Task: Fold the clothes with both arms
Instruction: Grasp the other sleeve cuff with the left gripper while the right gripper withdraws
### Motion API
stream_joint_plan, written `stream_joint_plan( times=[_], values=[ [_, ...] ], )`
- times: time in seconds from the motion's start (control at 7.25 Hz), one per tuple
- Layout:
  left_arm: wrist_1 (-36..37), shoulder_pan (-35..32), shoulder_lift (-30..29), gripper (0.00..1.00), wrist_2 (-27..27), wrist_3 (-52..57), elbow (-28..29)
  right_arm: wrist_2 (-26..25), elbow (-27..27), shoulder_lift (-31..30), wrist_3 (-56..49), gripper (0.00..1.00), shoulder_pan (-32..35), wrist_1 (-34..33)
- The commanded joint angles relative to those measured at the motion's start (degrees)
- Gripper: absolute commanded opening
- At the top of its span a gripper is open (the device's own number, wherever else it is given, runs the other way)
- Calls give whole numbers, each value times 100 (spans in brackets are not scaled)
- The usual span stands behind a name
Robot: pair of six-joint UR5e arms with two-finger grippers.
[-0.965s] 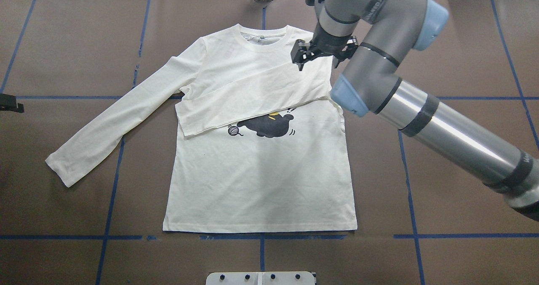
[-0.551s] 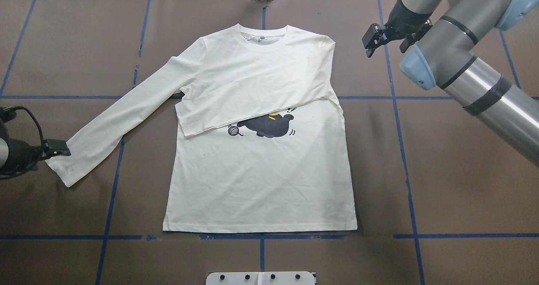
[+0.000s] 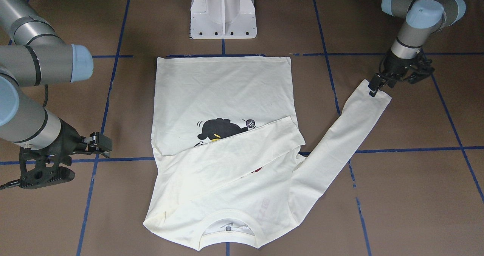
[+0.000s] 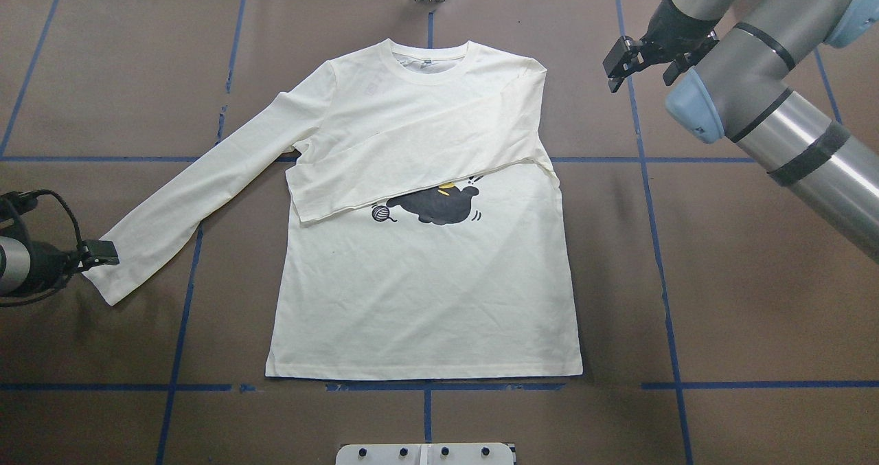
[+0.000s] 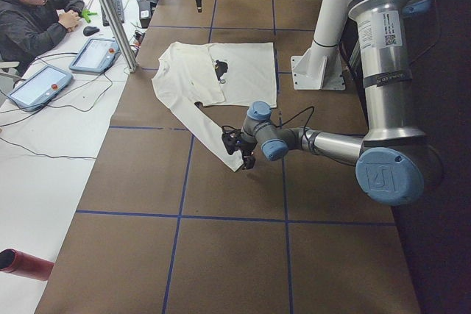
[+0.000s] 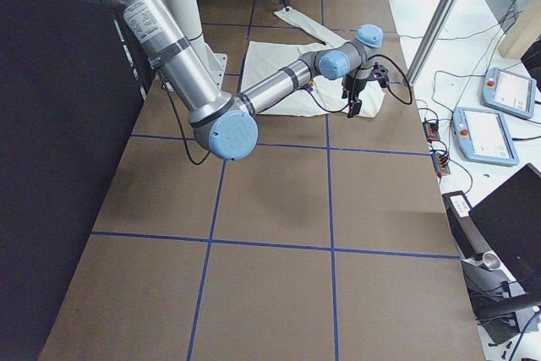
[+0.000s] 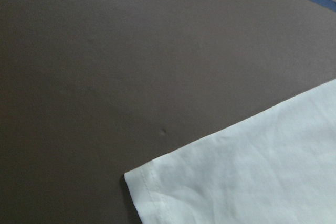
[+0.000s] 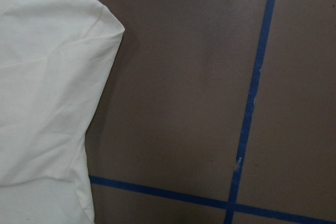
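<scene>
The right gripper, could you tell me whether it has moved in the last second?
No: the right gripper had already gone from over the shirt toward the overhead view's right, to the blue tape line beside it.

My table is brown, with blue tape lines making big squares. A cream shirt lies flat in the middle, neck on the far side. One sleeve lies across it; the other reaches out to my left.

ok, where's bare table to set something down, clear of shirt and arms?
Free: the near strip below the T-shirt hem, and the far corner beyond the outstretched sleeve. Crowded: at the cuff, where the left gripper is, and beside the shoulder, under the right gripper.
</scene>
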Motion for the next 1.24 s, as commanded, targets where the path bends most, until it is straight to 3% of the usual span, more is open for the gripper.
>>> stream_joint_plan(
  times=[0.0,0.14,0.28,0.55,0.69,1.1],
  values=[
    [-1,90,-3,90,16,-1,64,6,8,-3,0,100,1,4],
    [7,99,-3,82,16,-1,64,6,8,-3,0,100,1,4],
    [7,117,-3,65,16,-1,64,15,8,6,0,100,1,4],
    [7,117,-3,20,16,-1,29,41,16,6,0,100,10,4],
    [16,117,-3,2,16,-1,12,42,16,6,0,100,18,4],
    [34,117,-47,0,-10,-10,-102,50,87,-38,0,100,45,-13]
  ],
)
